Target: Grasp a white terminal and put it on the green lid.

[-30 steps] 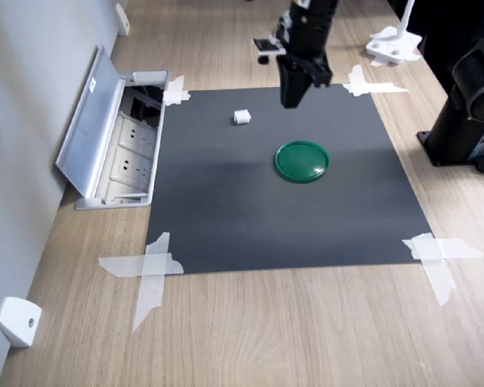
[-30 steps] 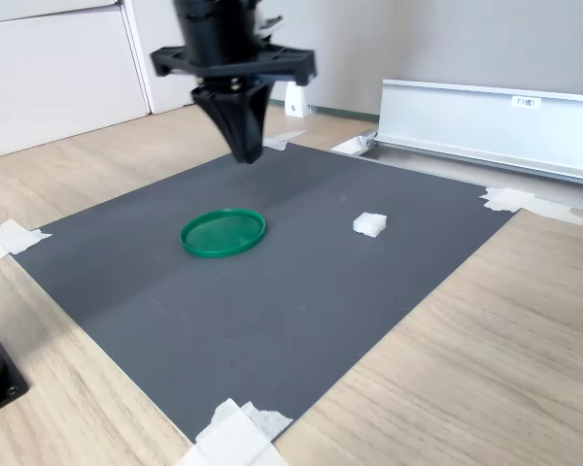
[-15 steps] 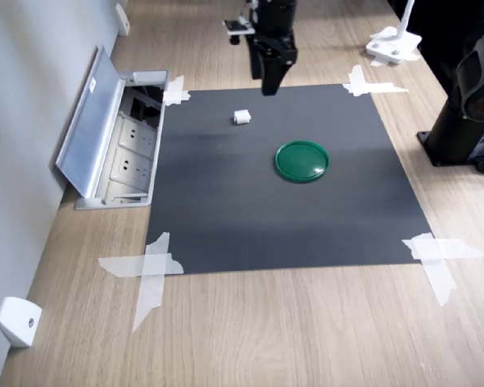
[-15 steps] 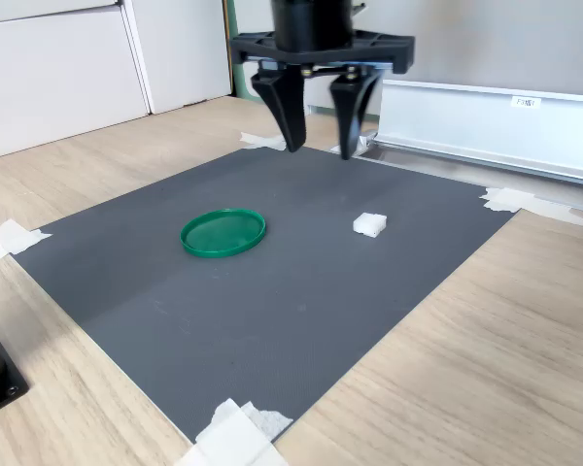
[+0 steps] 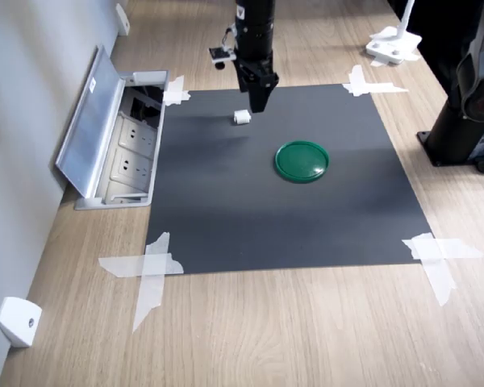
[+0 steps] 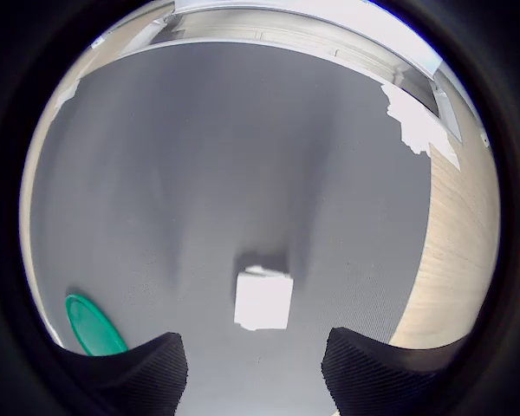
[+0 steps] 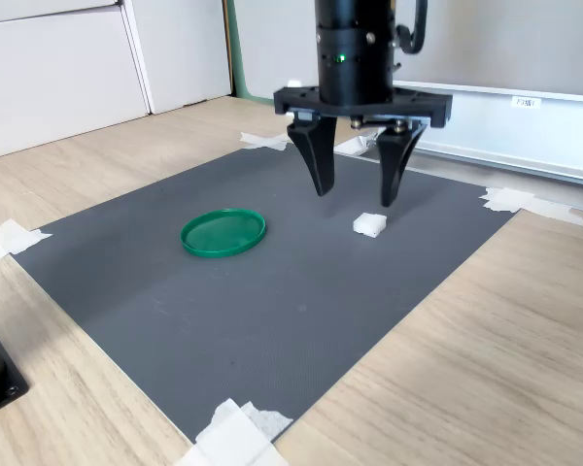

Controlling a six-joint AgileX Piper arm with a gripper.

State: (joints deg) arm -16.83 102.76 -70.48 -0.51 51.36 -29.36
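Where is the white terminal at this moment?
In the first exterior view the white terminal lies on the black mat, up-left of the green lid, just beside the open gripper.

We can see the arm [image 7: 358,44] is all matte black, a round column that looks slightly ribbed near the bottom, with a tiny green light glowing on its front in the second exterior view. A black cable loops off its 2 o'clock side. Under it sits a flat black crossbar carrying the gripper [image 7: 353,191], two tapered black fingers [image 7: 316,160] narrowing to points. In the first exterior view a small white label sits high on the column.
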